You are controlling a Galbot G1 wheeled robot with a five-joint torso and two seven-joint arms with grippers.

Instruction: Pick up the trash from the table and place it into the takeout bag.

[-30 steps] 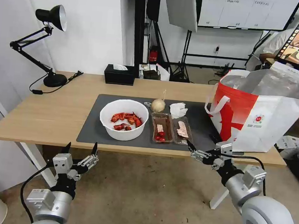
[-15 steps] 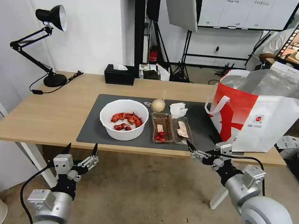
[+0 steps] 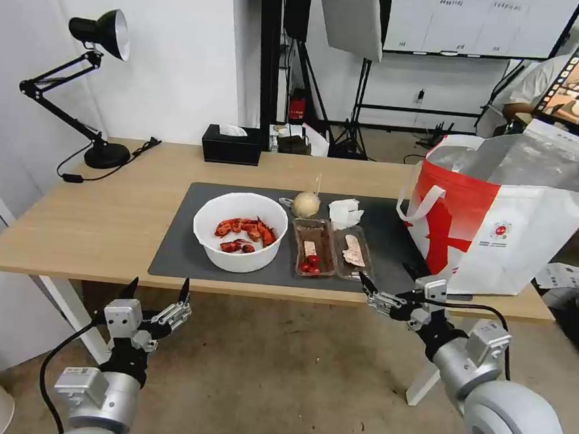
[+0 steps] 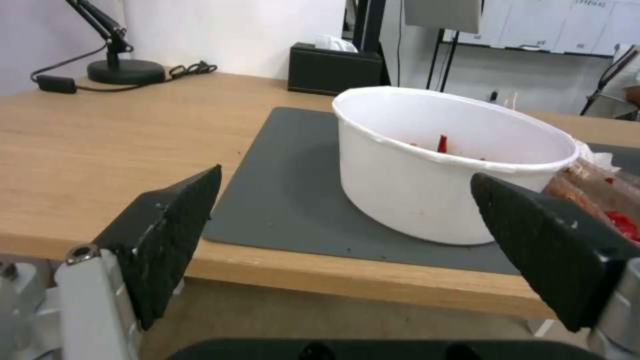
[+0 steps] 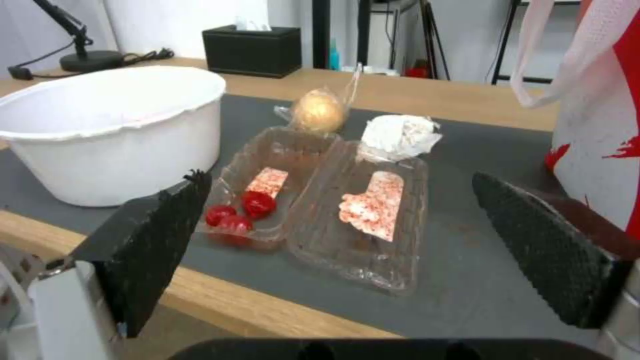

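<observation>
Trash sits untouched on the grey mat (image 3: pixel 180 252) of the table (image 3: pixel 102 222): the bowl (image 3: pixel 239 231) of red scraps, the clear tray (image 3: pixel 332 248) just beside it, and the wrapped ball (image 3: pixel 306 204) and tissue (image 3: pixel 345 212) behind the tray. The bag (image 3: pixel 503 220) stands open at the table's right end. Both arms are held in front of the table. The right gripper (image 3: pixel 386 283) has its jaws spread wide, higher than the edge and facing the tray. The left gripper (image 3: pixel 155 289), also spread, waits lower, facing the bowl. This looks like the approach to a first pick; next the right gripper would need to move forward and down over the edge and close on the tray's thin rim without crushing it
</observation>
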